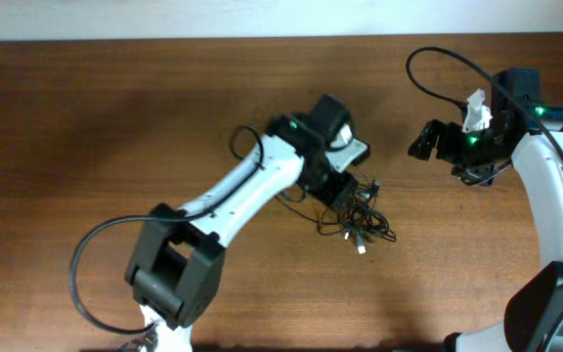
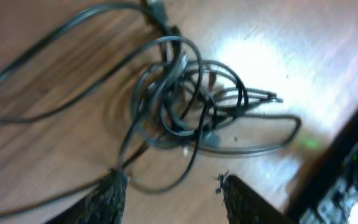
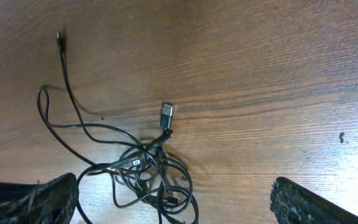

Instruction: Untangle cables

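Observation:
The cables [image 1: 365, 220] lie as one knotted black clump on the brown table, right of centre. My left gripper [image 1: 343, 191] hovers at the clump's upper left edge. In the left wrist view the clump [image 2: 191, 106] fills the middle. The left gripper [image 2: 173, 196] is open, bare wood showing between its fingers, and a strand runs past the left fingertip [image 2: 112, 190]. My right gripper [image 1: 420, 143] hangs apart, up and to the right. It [image 3: 173, 208] is wide open, with part of the clump [image 3: 151, 177] seen between its fingers and a silver USB plug [image 3: 166, 114] sticking out above.
One long strand ends in a small plug [image 3: 58, 38] away from the clump. The right arm's own thick cable [image 1: 438, 73] loops above the table at the back right. The table's far edge [image 1: 262, 37] meets a white wall.

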Tool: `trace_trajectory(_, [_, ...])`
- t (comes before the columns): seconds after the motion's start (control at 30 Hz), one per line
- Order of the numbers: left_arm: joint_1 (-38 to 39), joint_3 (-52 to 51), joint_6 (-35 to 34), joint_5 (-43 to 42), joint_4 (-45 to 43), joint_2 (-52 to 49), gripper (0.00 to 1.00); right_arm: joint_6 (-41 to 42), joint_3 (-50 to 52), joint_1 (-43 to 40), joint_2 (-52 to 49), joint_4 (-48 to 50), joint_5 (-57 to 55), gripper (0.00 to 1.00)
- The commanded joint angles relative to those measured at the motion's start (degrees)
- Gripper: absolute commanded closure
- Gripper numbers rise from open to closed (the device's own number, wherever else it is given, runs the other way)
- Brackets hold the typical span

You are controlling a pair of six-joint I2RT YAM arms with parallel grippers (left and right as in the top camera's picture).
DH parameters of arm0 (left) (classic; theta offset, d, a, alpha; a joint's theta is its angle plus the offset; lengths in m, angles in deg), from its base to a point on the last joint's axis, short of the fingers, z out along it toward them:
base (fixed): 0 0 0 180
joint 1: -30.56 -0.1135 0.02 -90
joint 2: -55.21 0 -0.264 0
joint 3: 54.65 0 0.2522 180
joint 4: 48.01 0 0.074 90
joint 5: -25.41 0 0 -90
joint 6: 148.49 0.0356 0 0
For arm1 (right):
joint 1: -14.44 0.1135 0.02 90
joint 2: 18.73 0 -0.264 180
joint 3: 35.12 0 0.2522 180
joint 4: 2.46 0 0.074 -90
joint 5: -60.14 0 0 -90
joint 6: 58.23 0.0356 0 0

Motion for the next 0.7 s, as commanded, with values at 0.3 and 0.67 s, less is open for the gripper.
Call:
trace_trajectory(0.3, [7.63, -13.90, -29.03, 9.66, -23.54, -4.22, 0.63, -0.15, 0.00, -0.20, -0.42, -0.50, -0.50, 0.00])
trace_trajectory(0.67, [7.89, -13.90, -33.48, 8.11, -26.10, -8.11, 0.76, -0.15, 0.00, -0.17, -0.42, -0.52, -0.50, 0.01])
